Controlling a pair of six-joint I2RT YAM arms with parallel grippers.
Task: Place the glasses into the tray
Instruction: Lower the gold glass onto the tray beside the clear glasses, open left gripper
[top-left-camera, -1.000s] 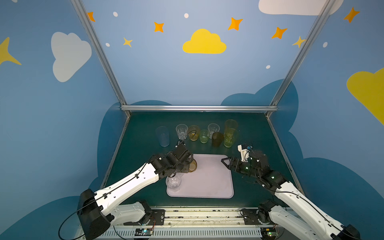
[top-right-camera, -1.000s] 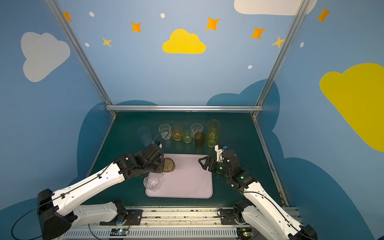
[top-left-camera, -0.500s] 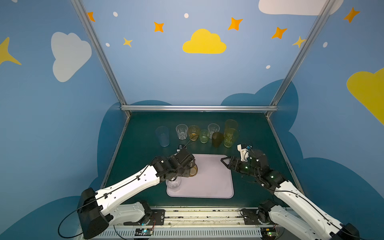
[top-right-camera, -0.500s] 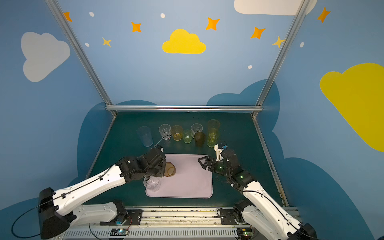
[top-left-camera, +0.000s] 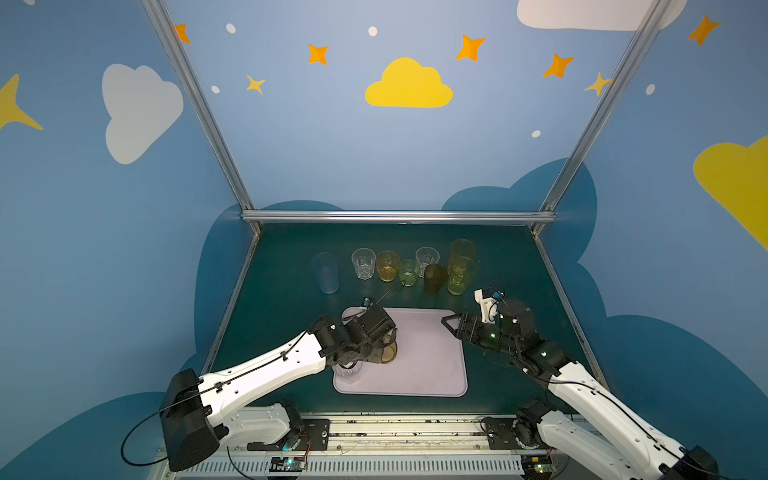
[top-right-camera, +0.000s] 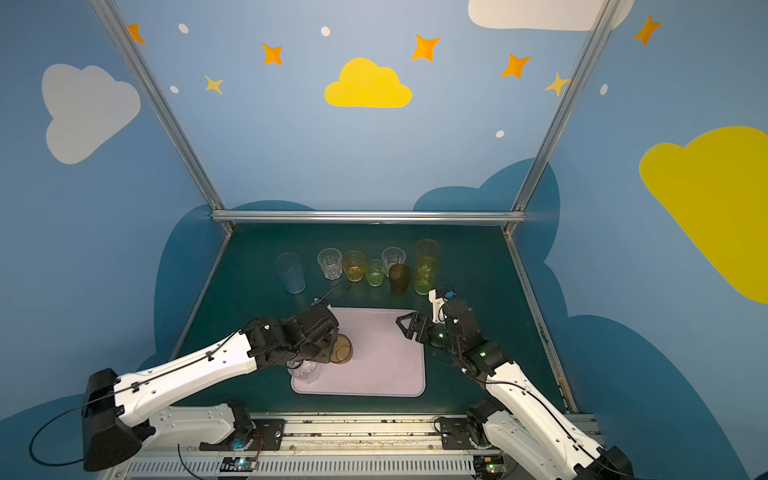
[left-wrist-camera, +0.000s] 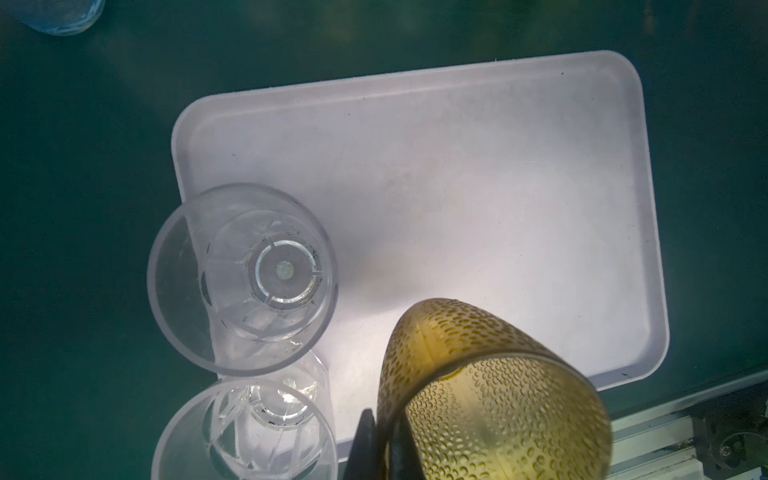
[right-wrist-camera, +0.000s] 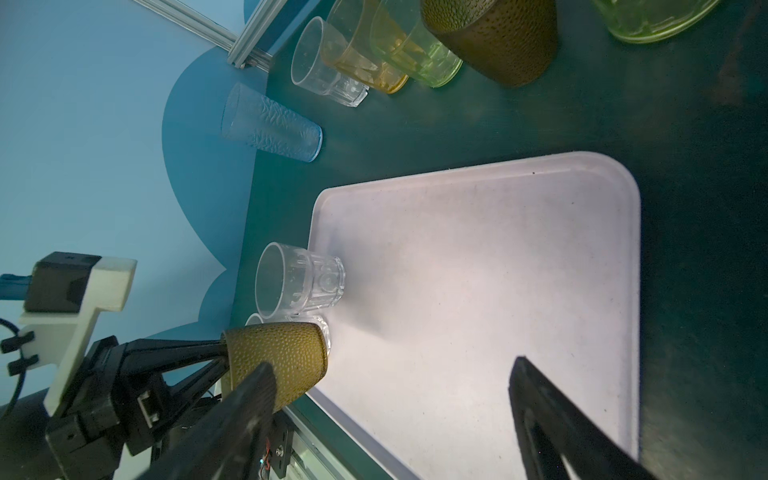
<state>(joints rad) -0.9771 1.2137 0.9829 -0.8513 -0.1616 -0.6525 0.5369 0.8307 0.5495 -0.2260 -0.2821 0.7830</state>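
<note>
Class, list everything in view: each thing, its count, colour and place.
table: one, dark green, under everything.
walls: three, blue with clouds and stars, around it.
tray: one, pale lilac, mid-table.
in-tray glasses: two, clear, along its left edge.
amber glass: one, brown-amber, held at the tray's left half.
back-row short glasses: five, behind the tray: clear, orange, green, clear, brown.
tall glasses: three; pale blue at the row's left end, yellow-green and orange at its right.
left gripper: one, black, shut on the amber glass's rim.
right gripper: one, black, open, at the tray's far right corner.
</note>
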